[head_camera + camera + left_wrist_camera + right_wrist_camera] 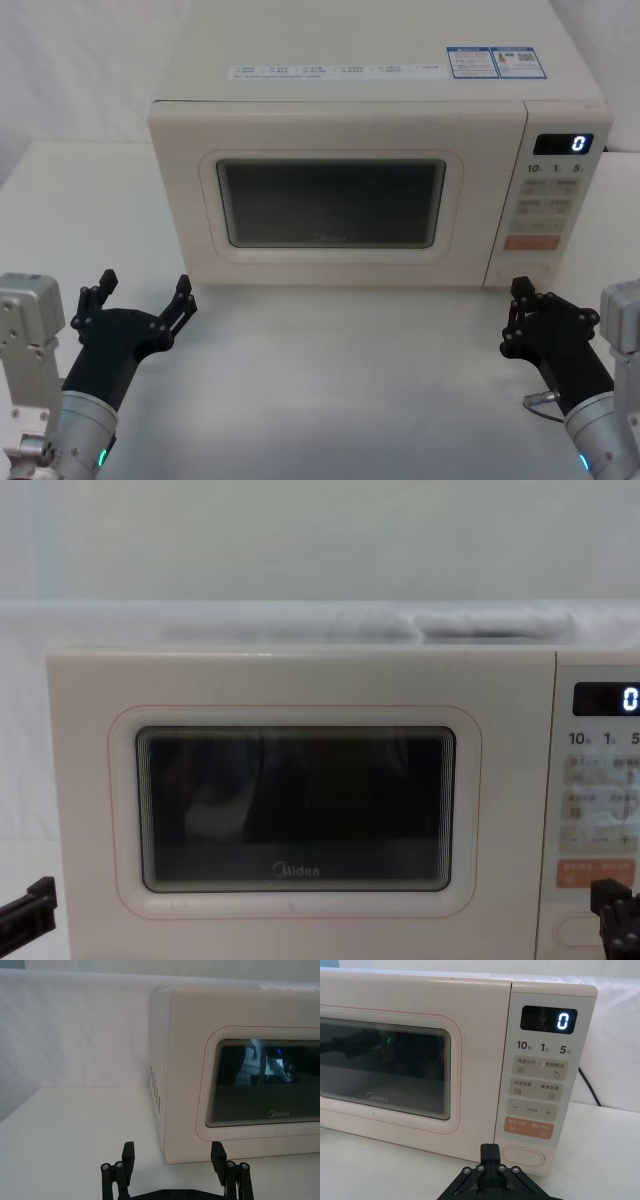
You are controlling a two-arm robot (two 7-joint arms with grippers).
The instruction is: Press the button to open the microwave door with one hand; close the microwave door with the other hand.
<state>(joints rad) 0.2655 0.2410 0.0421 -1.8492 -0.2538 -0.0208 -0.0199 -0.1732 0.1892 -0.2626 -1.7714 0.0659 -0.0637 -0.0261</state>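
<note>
The cream microwave stands at the table's middle with its door point(330, 200) closed; the dark window and Midea logo show on the door point(295, 810) point(395, 1060) point(260, 1085). The wide pill-shaped button point(522, 1156) point(520, 272) point(575, 930) sits at the bottom of the control panel. My right gripper point(520, 290) point(490, 1152) point(612, 895) is shut, its tip just in front of the button and slightly to its door side, apart from it. My left gripper point(145, 292) point(173, 1156) is open, low on the table before the door's left corner; one of its fingers point(30, 905) shows in the chest view.
An orange key point(530, 1127) lies just above the button, with pale keys and a display point(563, 143) reading 0 higher up. A black power cable point(587, 1085) runs behind the microwave's right side. Bare white table point(330, 380) lies between the two arms.
</note>
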